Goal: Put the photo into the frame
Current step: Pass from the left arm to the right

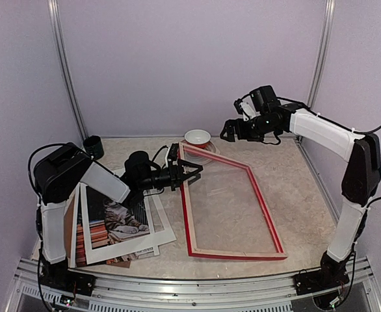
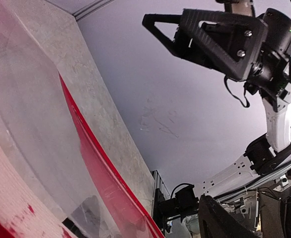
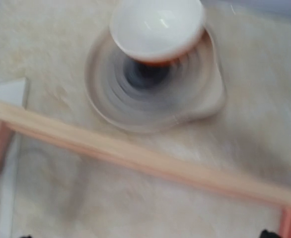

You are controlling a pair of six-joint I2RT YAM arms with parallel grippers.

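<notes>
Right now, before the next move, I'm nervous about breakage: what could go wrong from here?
The left end effector, jaws closed on the frame's left rail, holds it up; a nudge could push the frame into the bowl just beyond its far rail. The right end effector hangs to the right of that bowl and might knock it when lowering. The photo lies under a white mat beneath the left arm, which could drag them.

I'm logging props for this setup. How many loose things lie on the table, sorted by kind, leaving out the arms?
Red picture frame: 1
Cat photo: 1
White mat border: 2
Brown backing board: 1
Black cup: 1
White bowl: 1
Grey dish under the bowl: 1
Total: 8
</notes>
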